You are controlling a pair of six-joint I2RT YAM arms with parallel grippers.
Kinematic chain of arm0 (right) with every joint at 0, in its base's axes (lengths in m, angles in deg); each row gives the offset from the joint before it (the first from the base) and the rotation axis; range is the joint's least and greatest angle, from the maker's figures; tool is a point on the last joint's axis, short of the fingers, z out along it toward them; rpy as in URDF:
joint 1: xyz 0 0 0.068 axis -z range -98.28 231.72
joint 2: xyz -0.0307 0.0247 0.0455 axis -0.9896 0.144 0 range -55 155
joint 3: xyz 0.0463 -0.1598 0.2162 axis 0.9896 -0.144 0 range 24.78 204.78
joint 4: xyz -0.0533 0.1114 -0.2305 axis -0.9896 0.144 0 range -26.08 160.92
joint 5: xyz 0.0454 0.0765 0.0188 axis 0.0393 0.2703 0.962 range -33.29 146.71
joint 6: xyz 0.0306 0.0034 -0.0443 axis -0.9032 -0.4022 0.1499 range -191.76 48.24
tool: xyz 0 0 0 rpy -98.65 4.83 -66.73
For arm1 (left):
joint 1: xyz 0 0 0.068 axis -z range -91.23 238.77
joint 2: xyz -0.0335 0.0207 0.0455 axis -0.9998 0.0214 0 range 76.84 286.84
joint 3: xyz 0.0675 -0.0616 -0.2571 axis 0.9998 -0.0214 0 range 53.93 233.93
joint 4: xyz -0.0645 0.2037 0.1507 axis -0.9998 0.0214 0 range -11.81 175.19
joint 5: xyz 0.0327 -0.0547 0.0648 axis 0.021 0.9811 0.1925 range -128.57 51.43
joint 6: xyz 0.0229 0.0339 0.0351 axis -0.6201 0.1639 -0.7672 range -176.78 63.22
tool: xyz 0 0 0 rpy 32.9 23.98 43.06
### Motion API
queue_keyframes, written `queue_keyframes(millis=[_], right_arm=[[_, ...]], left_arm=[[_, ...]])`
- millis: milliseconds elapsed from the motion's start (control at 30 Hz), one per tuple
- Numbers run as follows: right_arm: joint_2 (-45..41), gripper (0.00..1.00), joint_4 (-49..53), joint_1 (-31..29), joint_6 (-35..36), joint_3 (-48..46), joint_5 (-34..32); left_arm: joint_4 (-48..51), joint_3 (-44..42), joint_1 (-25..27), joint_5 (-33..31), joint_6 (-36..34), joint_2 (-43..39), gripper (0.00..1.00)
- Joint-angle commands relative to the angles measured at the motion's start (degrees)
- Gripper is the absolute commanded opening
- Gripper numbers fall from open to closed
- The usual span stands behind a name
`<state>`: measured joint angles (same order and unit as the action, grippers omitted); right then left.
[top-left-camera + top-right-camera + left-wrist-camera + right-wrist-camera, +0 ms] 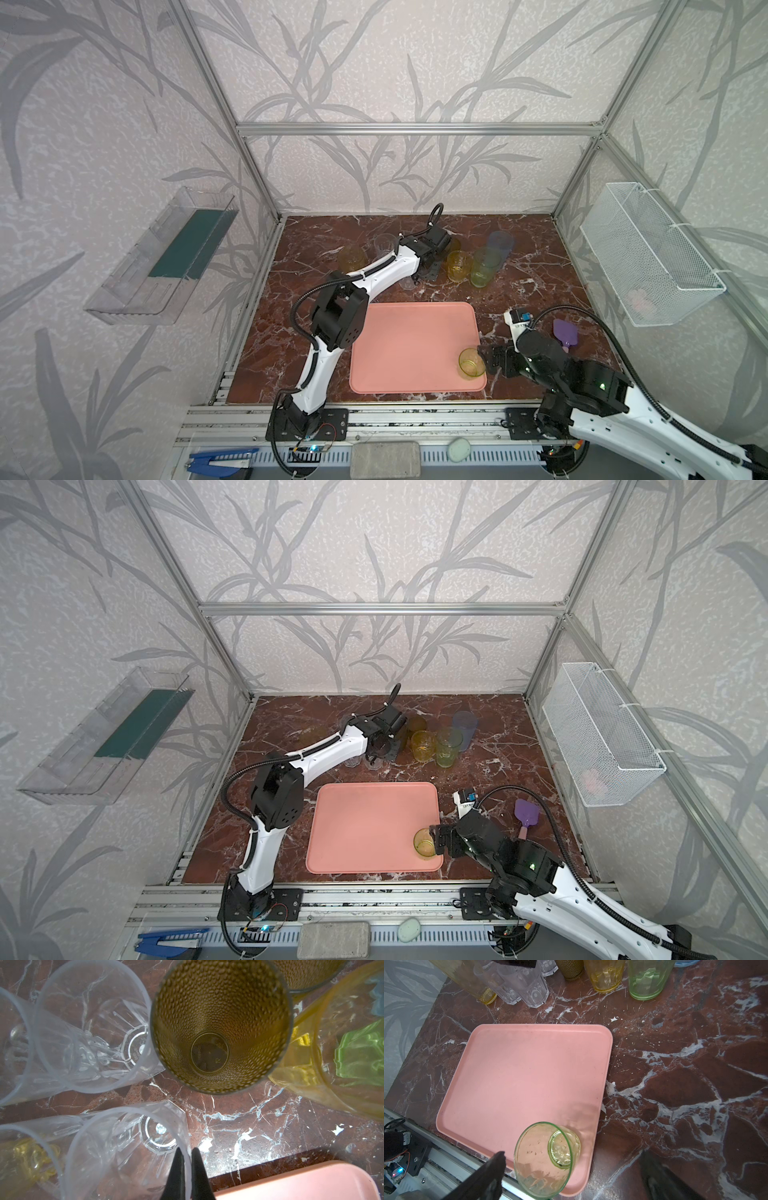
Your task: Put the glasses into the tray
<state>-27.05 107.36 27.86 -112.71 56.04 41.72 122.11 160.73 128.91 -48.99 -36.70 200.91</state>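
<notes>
Your short clear faceted plastic tumbler stands upright, mouth up, on the red-brown marble tabletop, in the cluster of glasses behind the tray. The left gripper is clenched on its rim: one black finger sits inside the cup and the other outside, with the thin wall pinched between them.

The pinch is on the side of the tumbler that faces the large flat salmon-pink tray, and the tray's rounded corner shows just beside the fingers. That is what you need to watch. The tray lies on the robot's side of the glass, so I judge the move to be a straight lift, then a pull back toward the base.

Keep the lift vertical. A dimpled amber-brown tumbler stands just beyond, and other clear cups crowd close beside.

The left arm is the nearer one. The right gripper is spread wide, gripping nothing. It is above and to the right of the short yellow-green tumbler, which stands upright on the tray's near right corner.
</notes>
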Motion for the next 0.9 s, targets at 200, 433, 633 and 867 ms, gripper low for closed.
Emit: queue_keyframes(millis=[200, 433, 633, 867], right_arm=[[-1.16, 0.99, 0.01, 0.18, -0.79, 0.00, 0.77], [-1.32, 0.99, -1.01, 0.25, -1.11, 0.00, 1.79], [-1.66, 0.99, -0.99, 0.26, -1.76, -0.28, 2.15], [-2.68, 0.99, -1.60, 0.26, -2.21, -0.85, 3.43]], left_arm=[[1.39, -1.93, 0.29, 0.62, -0.56, -4.58, 0.01], [2.18, -2.40, 0.38, 1.51, -0.56, -6.50, 0.00], [2.18, -2.81, 0.73, 2.01, -0.91, -7.77, 0.00], [2.25, -3.90, 1.56, 2.41, -0.48, -10.16, 0.00]])
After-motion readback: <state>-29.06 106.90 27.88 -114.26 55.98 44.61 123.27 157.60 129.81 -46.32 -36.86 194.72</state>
